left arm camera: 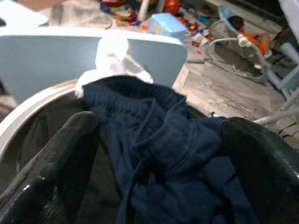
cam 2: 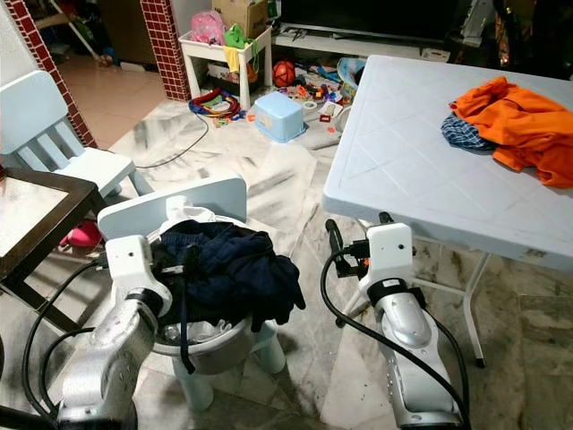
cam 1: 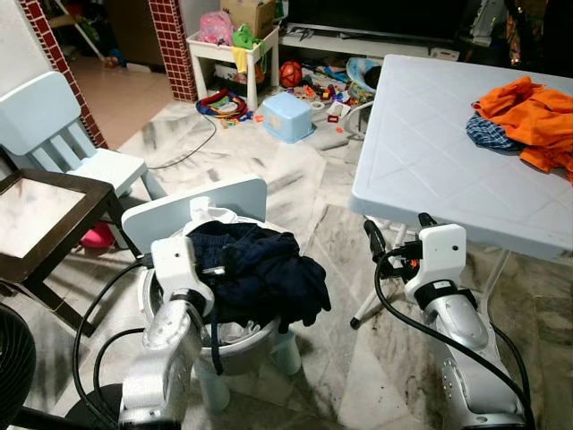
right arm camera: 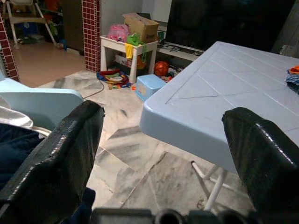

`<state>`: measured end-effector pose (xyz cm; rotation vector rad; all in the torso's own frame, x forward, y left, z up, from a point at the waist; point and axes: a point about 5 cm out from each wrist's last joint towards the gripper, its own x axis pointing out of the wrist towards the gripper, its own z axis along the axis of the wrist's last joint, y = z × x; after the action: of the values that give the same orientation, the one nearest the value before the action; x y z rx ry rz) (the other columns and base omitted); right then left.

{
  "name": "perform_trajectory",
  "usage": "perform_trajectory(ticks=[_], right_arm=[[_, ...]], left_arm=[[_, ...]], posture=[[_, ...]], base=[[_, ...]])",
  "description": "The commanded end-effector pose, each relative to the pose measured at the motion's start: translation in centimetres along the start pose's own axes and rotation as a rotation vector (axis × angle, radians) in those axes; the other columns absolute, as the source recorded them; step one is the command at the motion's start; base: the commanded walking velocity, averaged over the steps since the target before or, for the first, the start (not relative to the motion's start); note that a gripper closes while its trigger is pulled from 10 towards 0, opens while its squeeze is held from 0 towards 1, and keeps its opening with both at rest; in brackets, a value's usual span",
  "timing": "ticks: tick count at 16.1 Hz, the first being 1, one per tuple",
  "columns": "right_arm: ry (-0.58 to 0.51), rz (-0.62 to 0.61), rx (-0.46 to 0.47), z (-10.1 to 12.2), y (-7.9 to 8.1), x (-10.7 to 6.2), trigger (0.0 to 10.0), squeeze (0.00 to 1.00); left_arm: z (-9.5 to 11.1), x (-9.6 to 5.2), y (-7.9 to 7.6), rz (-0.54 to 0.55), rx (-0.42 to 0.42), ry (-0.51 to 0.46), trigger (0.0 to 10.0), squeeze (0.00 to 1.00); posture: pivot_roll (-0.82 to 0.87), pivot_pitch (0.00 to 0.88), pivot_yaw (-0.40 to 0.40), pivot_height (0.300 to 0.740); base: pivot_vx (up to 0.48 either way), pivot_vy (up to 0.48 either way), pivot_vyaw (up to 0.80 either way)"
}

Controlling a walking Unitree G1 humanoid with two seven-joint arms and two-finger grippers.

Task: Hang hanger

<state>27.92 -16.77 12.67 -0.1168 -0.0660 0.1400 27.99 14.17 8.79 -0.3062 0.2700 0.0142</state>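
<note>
- Left gripper [cam 1: 218,269] sits right at the dark navy clothes [cam 1: 260,269] heaped in the basin [cam 2: 210,345] on the little chair; its jaws are spread around the fabric, not pinching.
- Right gripper [cam 1: 394,240] hovers wide open beside the counter [cam 1: 430,152].
- Can't spot a hanger anywhere, so I'd guess it's early: find one first.
</note>
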Motion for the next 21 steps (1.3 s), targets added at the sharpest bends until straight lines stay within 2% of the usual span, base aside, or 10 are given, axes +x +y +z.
perform_trajectory(ticks=[1, 4, 8, 10, 13, 16, 18, 21], right_arm=[[-0.012, 0.012, -0.019, 0.5, -0.1, -0.2, 10.0, 0.0], [-0.004, 0.041, -0.041, 0.5, 0.1, -0.6, 10.0, 0.0], [0.002, 0.099, -0.11, 1.1, -0.1, -2.0, 10.0, 0.0], [0.014, 0.097, -0.121, 1.3, -0.6, -2.5, 10.0, 0.0], [0.02, 0.128, -0.142, 1.7, -0.5, -3.0, 10.0, 0.0], [0.03, 0.164, -0.168, 1.8, -0.4, -3.6, 10.0, 0.0], [0.033, 0.178, -0.171, 1.8, -0.2, -3.5, 10.0, 0.0], [0.024, 0.205, -0.191, 2.1, 0.1, -3.4, 10.0, 0.0]], left_arm=[[-1.3, 0.3, -1.1, 0.007, -0.109, 0.076, 10.0, 0.0], [-1.9, 0.9, -1.5, 0.02, -0.176, 0.116, 10.0, 0.0], [-2.2, 1.8, -3.3, 0.0, -0.249, 0.148, 10.0, 0.0], [-2.5, 2.6, -3.6, 0.006, -0.289, 0.165, 10.0, 0.0], [-3.1, 3.2, -3.8, 0.041, -0.363, 0.207, 10.0, 0.0], [-2.5, 2.6, -5.1, 0.048, -0.404, 0.165, 10.0, 0.0], [-3.0, 2.3, -4.9, 0.062, -0.375, 0.15, 10.0, 0.0], [-3.4, 2.6, -3.2, 0.099, -0.344, 0.144, 10.0, 0.0]], posture=[[0.0, 0.086, -0.016, 0.74], [-0.02, 0.108, -0.032, 0.74], [-0.09, 0.14, -0.053, 0.74], [-0.11, 0.152, -0.061, 0.74], [-0.14, 0.164, -0.07, 0.74], [-0.14, 0.167, -0.08, 0.74], [-0.14, 0.169, -0.083, 0.74], [-0.14, 0.171, -0.089, 0.74]], base=[[0.0, 0.0, 0.0], [0.0, 0.0, 0.0], [0.0, 0.0, 0.0], [0.0, 0.0, 0.0], [0.0, 0.0, 0.0], [0.0, 0.0, 0.0], [0.0, 0.0, 0.0], [0.0, 0.0, 0.0]])
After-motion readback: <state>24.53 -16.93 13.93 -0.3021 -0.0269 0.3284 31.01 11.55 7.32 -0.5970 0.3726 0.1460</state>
